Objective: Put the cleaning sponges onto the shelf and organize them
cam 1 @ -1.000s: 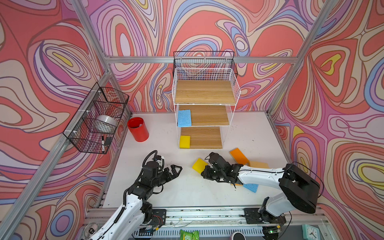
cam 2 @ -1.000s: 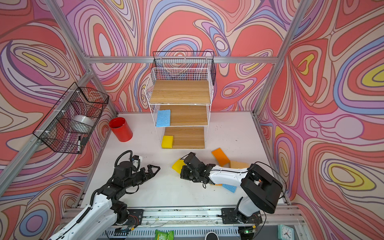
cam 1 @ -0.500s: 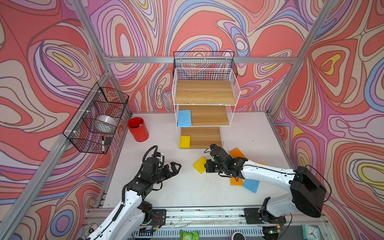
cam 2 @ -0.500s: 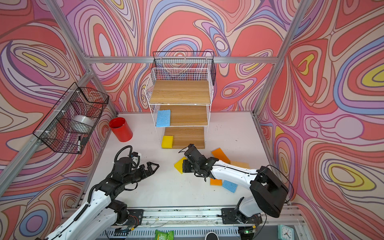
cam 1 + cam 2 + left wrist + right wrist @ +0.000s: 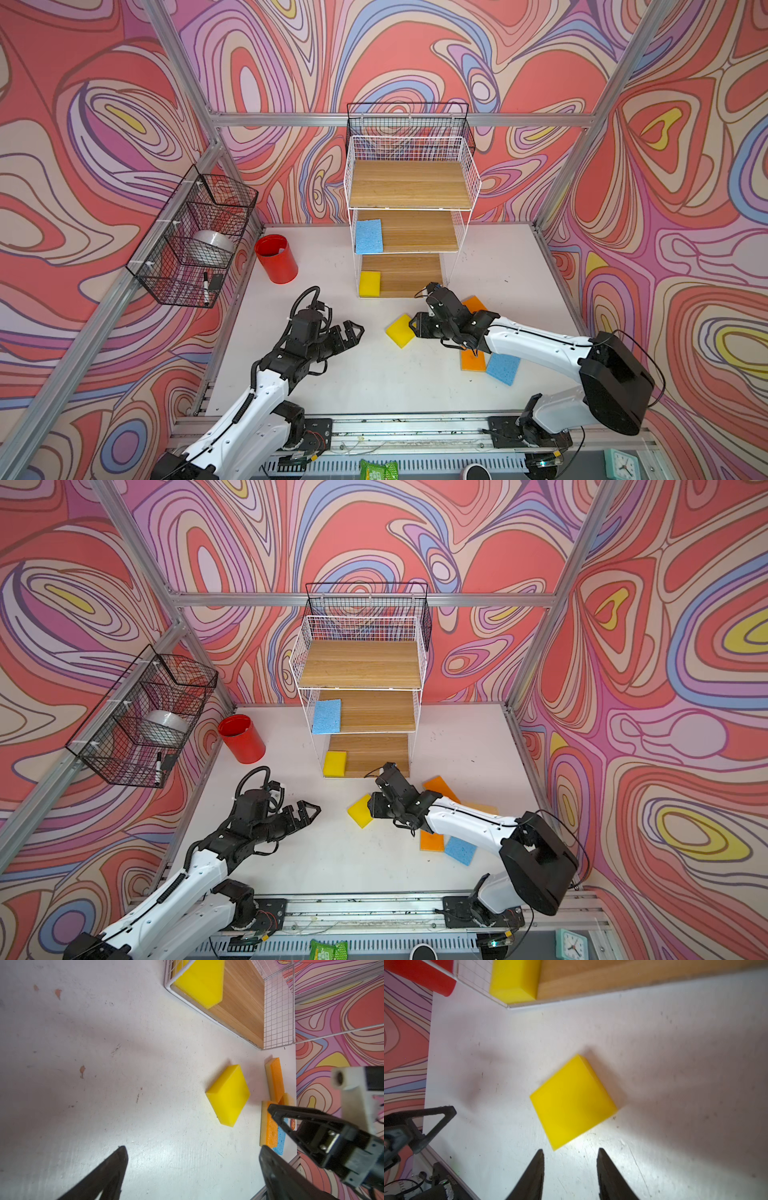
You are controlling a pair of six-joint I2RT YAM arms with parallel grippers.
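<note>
A white wire shelf (image 5: 411,195) stands at the far side of a white table (image 5: 353,386). Two sponges are shelved: a blue sponge (image 5: 368,236) at the left of the middle tier and a yellow sponge (image 5: 369,284) at the left of the bottom tier. The top tier is bare. Five lie on the table, near right: a loose yellow sponge (image 5: 400,330), three orange sponges (image 5: 473,360) and a second blue sponge (image 5: 503,368). The right gripper (image 5: 570,1153), jaws apart and empty, sits just beside the loose yellow sponge. The left gripper (image 5: 353,328) hovers wide open, further left.
</note>
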